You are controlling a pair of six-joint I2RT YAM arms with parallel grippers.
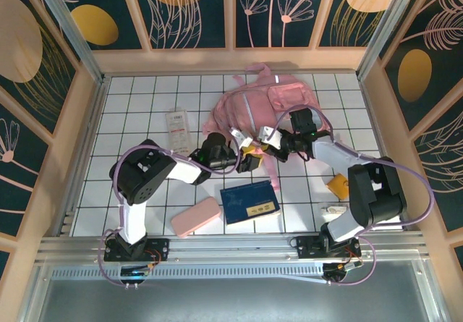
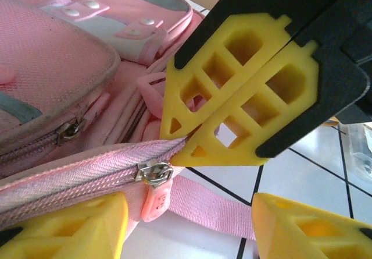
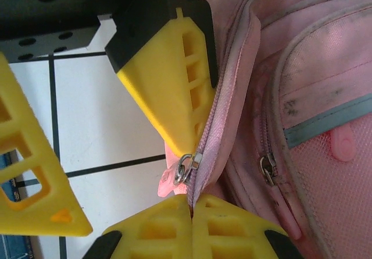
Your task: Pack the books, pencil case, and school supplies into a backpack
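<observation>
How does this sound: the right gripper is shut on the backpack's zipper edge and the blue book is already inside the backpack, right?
Not quite. The blue book isn't inside. The top external view shows it lying on the table, on the near side of the backpack. The rest holds: the right gripper is shut on the backpack's zipper edge.

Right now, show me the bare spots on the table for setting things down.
Bare tiles: the far-left corner between the clear packet and the walls; the far-right strip beside the backpack; a small gap between the book and orange item. Crowded: the centre, where the left gripper and right gripper meet the backpack.
</observation>
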